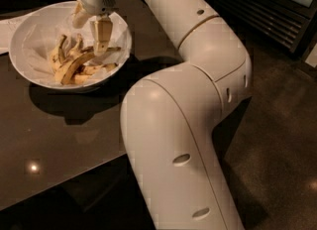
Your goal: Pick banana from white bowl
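The gripper (89, 27) hangs over the white bowl (20, 58), its 2 fingers spread wide and empty. The banana (75, 67) peels lie inside the bowl just beneath them, not yet grasped or lifted.

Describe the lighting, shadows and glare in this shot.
Camera view: warm light from above brightens the white bowl and the arm, while the background is dark; the bowl casts a dark shadow on the table in front of it; a small glare spot shines on the glossy tabletop; the gripper, open just above the banana peels in the bowl, is well lit.
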{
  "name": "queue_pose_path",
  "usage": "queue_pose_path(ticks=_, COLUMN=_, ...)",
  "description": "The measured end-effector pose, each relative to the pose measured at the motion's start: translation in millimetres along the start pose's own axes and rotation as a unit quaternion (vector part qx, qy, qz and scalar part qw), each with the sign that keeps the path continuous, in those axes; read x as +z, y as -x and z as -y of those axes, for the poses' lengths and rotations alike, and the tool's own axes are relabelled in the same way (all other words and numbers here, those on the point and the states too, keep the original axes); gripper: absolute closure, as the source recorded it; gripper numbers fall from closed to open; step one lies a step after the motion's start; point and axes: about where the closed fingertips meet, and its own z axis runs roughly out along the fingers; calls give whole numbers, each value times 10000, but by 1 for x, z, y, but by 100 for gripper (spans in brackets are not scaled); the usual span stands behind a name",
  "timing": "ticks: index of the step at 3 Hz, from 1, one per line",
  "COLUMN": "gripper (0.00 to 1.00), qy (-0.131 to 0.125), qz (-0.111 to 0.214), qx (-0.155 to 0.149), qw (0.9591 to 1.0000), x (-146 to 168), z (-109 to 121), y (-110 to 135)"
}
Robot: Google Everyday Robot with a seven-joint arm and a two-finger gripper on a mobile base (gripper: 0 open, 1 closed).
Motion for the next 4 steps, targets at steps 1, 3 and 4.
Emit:
queue_pose_path(ticks=1, gripper=32, qy=92, qz=136, qx=66, qw=9998, x=10, z=1, y=6)
queue_pose_path(ticks=3, gripper=32, qy=249, qz=388, qx=211, qw=9987, x=27, z=2, y=15)
queue_pose_path(ticks=4, gripper=32, qy=314, qz=477, qx=277, qw=9980, x=33, z=1, y=19)
